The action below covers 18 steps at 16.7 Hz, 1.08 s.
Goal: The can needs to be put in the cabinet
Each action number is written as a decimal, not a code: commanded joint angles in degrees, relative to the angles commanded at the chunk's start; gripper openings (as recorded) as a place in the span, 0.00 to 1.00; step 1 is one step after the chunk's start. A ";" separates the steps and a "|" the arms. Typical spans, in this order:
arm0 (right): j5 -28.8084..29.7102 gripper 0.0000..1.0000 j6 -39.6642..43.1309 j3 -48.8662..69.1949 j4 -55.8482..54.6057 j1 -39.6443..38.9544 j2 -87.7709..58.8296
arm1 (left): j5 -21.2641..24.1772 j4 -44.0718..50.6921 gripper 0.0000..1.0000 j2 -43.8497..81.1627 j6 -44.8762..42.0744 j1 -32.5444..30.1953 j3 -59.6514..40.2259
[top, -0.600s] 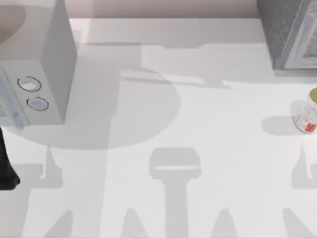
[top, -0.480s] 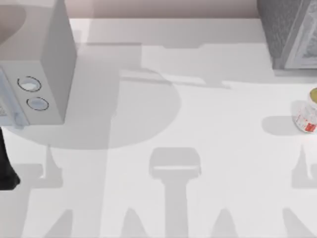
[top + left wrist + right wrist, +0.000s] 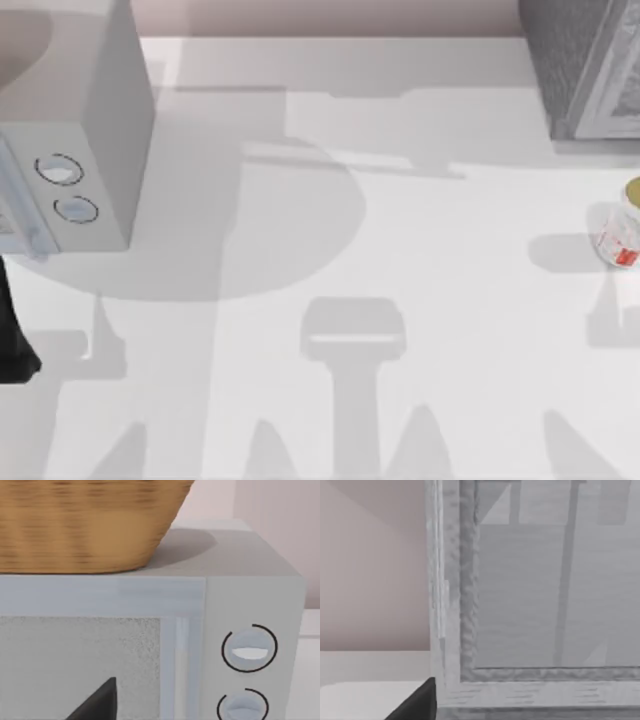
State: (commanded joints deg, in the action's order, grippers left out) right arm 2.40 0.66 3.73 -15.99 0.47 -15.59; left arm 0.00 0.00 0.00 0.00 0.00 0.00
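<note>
White can [image 3: 622, 236] stood at table's right edge, near grey cabinet [image 3: 580, 65] (front shut); not yet grasped, gripper states cannot be told.

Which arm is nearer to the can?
Probably right. The right wrist view faces the cabinet, which stands just behind the can at the table's right. The left arm is at the far left edge.

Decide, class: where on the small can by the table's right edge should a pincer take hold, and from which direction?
Grip the can across its white cylindrical side wall, midway up, below the gold top. It appears upright and stands apart from the cabinet, with bare table to its left, so coming down from above or in from that open side looks safest.
</note>
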 joint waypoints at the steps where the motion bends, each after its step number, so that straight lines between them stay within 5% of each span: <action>1: 0.10 1.00 -0.10 0.28 -3.17 -0.37 -4.15 | 0.00 0.00 1.00 0.00 0.00 0.00 0.00; 18: 3.98 1.00 -2.71 6.10 -65.71 -6.14 -86.16 | 0.00 0.00 1.00 0.00 0.00 0.00 0.00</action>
State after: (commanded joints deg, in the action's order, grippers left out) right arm 6.37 -2.05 9.83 -81.70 -5.67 -101.75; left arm 0.00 0.00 0.00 0.00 0.00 0.00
